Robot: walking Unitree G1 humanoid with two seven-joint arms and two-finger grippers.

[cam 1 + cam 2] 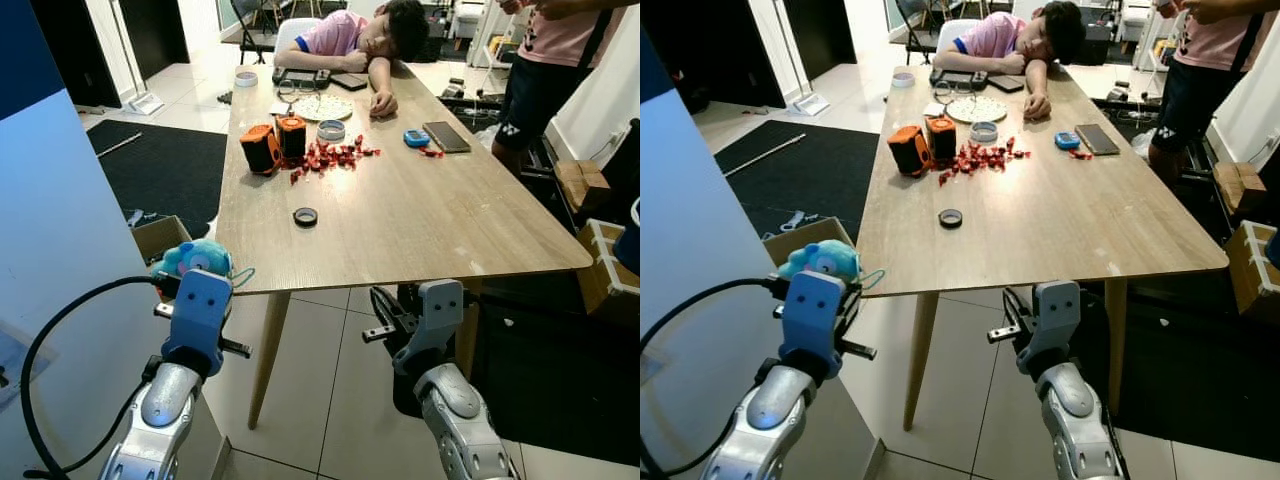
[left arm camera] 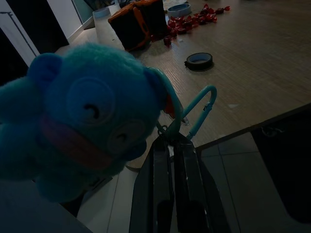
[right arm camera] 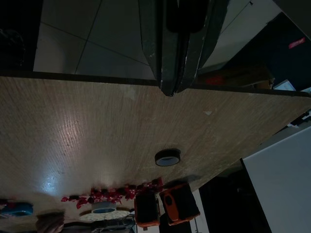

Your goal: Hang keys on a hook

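left pincer [image 2: 170, 145] pinching plush keychain [image 2: 87, 116] | right pincer [image 3: 169, 90] pressed together — table [image 1: 430, 220] ahead

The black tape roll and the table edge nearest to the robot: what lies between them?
Nothing; between the black tape roll and the near edge of the table only bare wood shows, in the left eye view.

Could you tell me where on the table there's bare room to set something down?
The near half of the table is bare beyond the tape roll, out to the right edge. The far end is crowded: candies, orange boxes, plate, phone, a person's arm.
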